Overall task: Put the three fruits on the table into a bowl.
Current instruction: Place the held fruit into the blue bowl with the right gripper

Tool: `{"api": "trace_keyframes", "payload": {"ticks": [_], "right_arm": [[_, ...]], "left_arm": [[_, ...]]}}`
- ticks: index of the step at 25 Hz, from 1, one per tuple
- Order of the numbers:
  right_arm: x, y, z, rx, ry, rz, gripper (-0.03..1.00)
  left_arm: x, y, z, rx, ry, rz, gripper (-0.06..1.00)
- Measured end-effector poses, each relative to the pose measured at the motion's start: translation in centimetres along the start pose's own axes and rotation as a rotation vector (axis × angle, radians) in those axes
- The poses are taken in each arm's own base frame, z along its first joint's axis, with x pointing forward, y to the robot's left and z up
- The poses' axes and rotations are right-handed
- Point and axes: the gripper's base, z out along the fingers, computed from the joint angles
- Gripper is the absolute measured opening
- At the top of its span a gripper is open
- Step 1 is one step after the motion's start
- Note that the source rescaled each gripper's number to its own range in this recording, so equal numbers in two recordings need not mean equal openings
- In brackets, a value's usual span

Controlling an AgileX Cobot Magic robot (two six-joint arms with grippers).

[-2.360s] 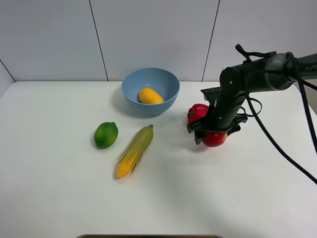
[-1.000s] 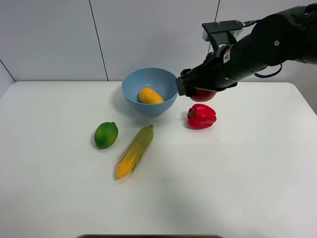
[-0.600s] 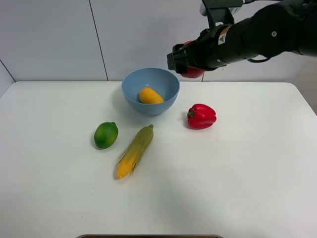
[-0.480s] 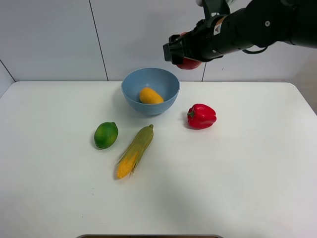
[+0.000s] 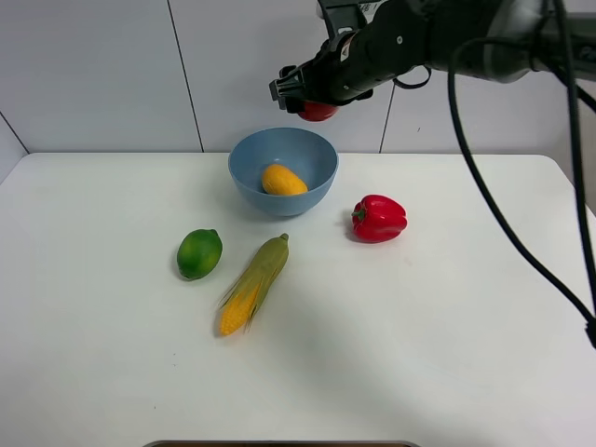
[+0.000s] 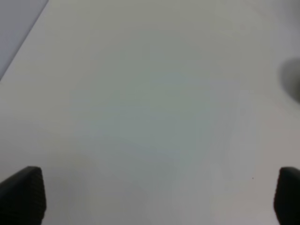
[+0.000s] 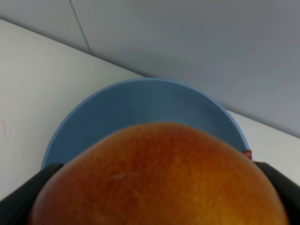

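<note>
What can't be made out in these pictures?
- Right wrist view: the round red-yellow apple-like fruit fills the foreground, hiding the bottom of the round light blue bowl.
- Exterior high view: the right end effector covers most of that fruit.
- Left wrist view: a blurred dark smudge at the edge, unidentifiable.

The table (image 5: pixel 447 354) is plain white, the bowl (image 5: pixel 312 160) near its far edge is light blue all over, and the mango (image 5: pixel 283 180) is yellow-orange. The apple (image 5: pixel 318 111) looks red from far off and, up close, orange-red with a yellow blush, while the right gripper (image 5: pixel 313 99) and the left gripper (image 6: pixel 150 199) are both black. The lime (image 5: pixel 199 252) is shiny green, the pepper (image 5: pixel 379 218) is bright red with a little green stem, the corn (image 5: pixel 253 284) has a green husk turning yellow at one end, and the wall (image 5: pixel 93 65) is pale grey with thin dark lines.
</note>
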Motion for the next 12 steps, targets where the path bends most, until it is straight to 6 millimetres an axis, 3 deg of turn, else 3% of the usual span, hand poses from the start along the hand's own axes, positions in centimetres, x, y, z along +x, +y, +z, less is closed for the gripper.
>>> {"api": "trace_keyframes", "payload": {"ticks": [7, 12], "right_arm": [[-0.6, 0.1, 4.8, -0.001, -0.003, -0.017, 0.41], [0.0, 0.6, 7.9, -0.013, 0.028, -0.030, 0.41]], "left_arm": [[0.0, 0.0, 0.0, 0.000, 0.000, 0.000, 1.00], [0.0, 0.0, 0.0, 0.000, 0.000, 0.000, 1.00]]}}
